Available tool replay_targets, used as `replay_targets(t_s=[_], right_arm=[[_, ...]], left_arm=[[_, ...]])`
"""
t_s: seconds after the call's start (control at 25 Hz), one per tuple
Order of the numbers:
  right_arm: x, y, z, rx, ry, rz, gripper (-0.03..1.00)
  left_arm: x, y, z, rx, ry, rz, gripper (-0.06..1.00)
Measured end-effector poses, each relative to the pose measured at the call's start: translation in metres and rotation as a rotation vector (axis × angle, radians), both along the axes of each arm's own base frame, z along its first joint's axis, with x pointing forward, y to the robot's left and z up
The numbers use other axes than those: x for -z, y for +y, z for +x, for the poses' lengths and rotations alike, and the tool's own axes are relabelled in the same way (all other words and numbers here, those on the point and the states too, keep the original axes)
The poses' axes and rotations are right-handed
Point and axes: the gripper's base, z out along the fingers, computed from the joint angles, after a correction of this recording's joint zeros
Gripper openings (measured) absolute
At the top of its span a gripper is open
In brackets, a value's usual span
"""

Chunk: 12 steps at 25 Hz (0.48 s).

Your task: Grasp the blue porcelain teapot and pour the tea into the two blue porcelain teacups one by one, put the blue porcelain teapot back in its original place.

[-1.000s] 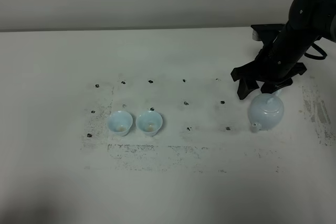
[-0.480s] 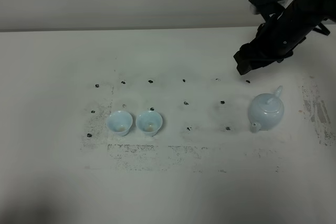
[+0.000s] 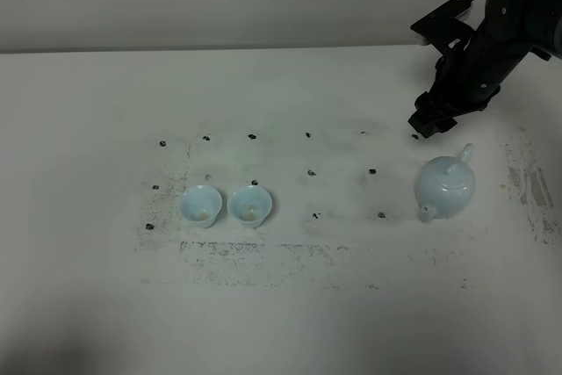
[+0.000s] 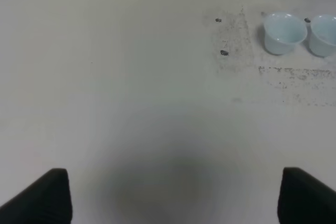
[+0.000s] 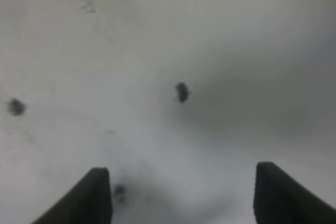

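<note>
1. I'm looking at a white table [image 3: 88,305] under a plain pale wall. Its middle is scuffed and dotted with small black marks [image 3: 311,172], some too faint for me to count reliably.
2. One blue porcelain teapot [image 3: 445,185] stands upright on the right side of the table, lid on. Its spout [image 3: 426,212] points toward the front and its handle [image 3: 463,154] toward the back.
3. Two blue porcelain teacups stand upright just beside each other, well apart from the teapot on the left. I count a left one [image 3: 201,205] and a right one [image 3: 250,205].
4. The overhead camera shows me one black arm. Its right gripper [image 3: 427,122] hangs above the table just behind the teapot, not touching it.
5. On my right wrist feed, two dark fingertips [image 5: 97,195] are spread wide with only marked tabletop between them.
6. On my left wrist feed, the left gripper [image 4: 178,198] is also spread wide and holds nothing. Both teacups sit well away from it.
</note>
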Motion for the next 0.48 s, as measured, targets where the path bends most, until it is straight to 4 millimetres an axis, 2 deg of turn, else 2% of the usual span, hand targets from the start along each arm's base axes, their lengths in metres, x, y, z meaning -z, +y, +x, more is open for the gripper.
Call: replay_targets(t_s=[0.16,0.36,0.48], right_arm=[[0.001,-0.014,0.003,0.030,-0.003,-0.002,0.55],[0.000,-0.033,-0.005,0.076,0.103,0.005,0.55],[-0.019,-0.034,-0.011,0.086,0.091,0.018,0.55]], left_arm=[[0.000,0.000,0.000,0.000,0.000,0.000,0.76],[0.000,0.000,0.000,0.000,0.000,0.000,0.76],[0.000,0.000,0.000,0.000,0.000,0.000,0.76]])
